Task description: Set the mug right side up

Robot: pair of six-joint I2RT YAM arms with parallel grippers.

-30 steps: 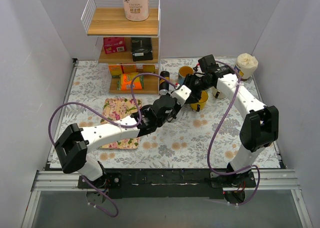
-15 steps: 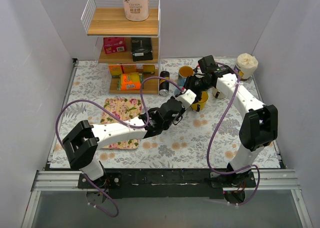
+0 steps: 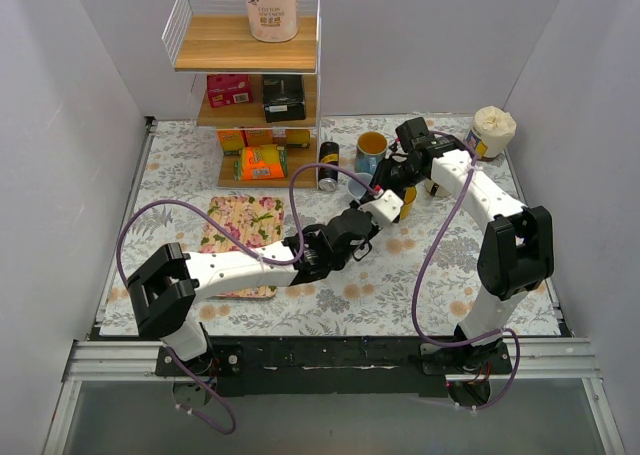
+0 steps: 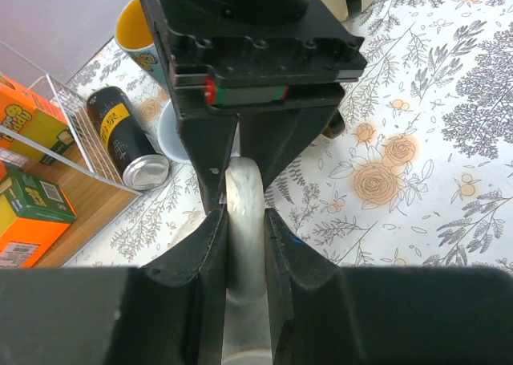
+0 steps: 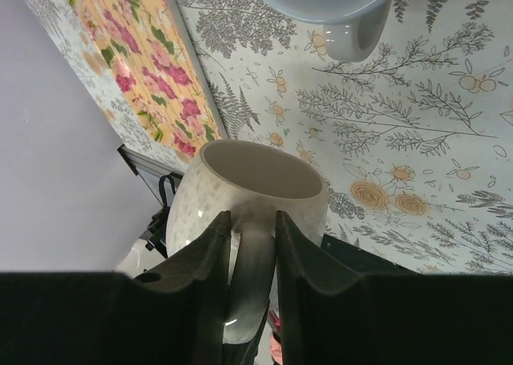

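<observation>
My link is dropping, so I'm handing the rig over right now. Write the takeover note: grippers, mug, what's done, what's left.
Left gripper: shut on a pale curved part of the mug; I cannot tell whether it is the rim or the handle.
Right gripper: shut on the mug's handle.
The mug is held between both grippers and appears lifted above the table. Its mouth is open toward the right wrist camera, and it is hidden in the top view.
Done: both arms have grasped it.
Left: confirm it is upright, set it down, release both.
</observation>
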